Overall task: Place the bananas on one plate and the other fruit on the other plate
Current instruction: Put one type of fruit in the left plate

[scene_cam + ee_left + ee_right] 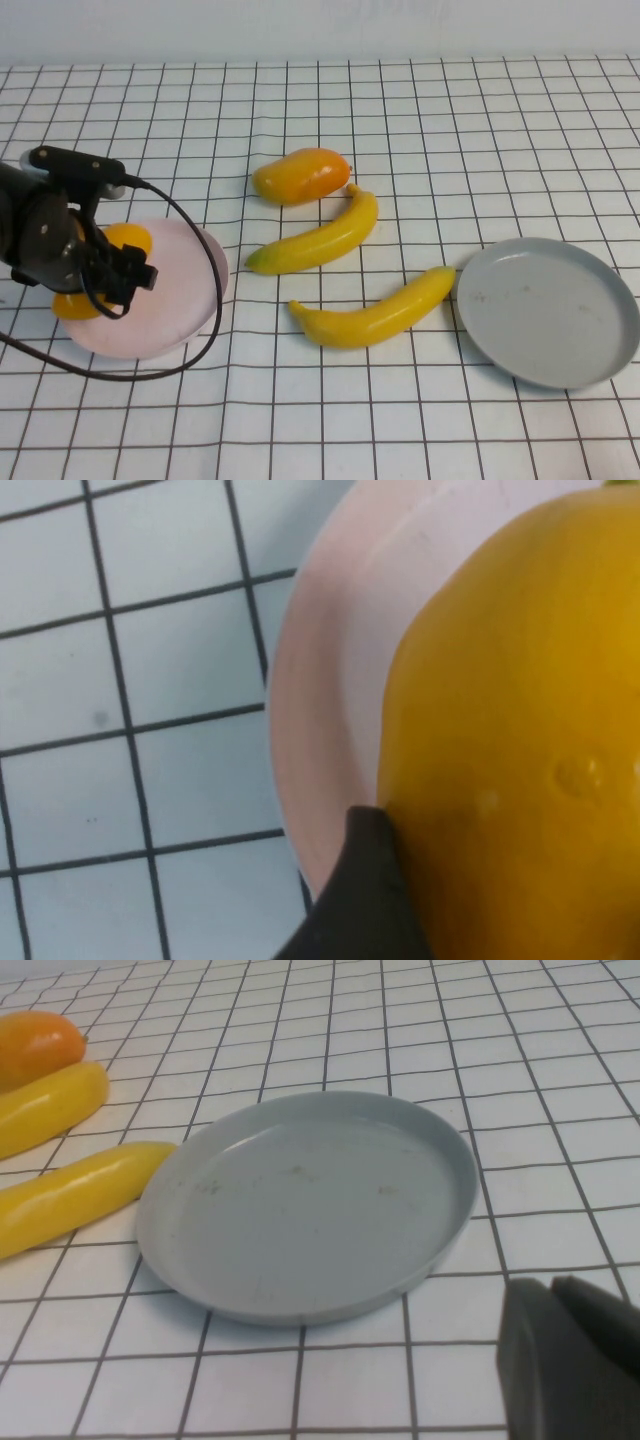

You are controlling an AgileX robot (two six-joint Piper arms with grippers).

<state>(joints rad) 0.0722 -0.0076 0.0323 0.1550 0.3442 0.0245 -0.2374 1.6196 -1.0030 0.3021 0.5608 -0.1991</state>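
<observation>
Orange-yellow mango is gripped by the left gripper over the pink plate; it should be lowered w/ care and let go only once resting inside the rim. Bananas lie mid-table, grey plate is bare. Right gripper is parked near it, fingers shut on nothing.

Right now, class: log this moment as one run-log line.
left gripper: over pink plate, on mango | right gripper: near grey plate | bananas, second mango: on table
</observation>
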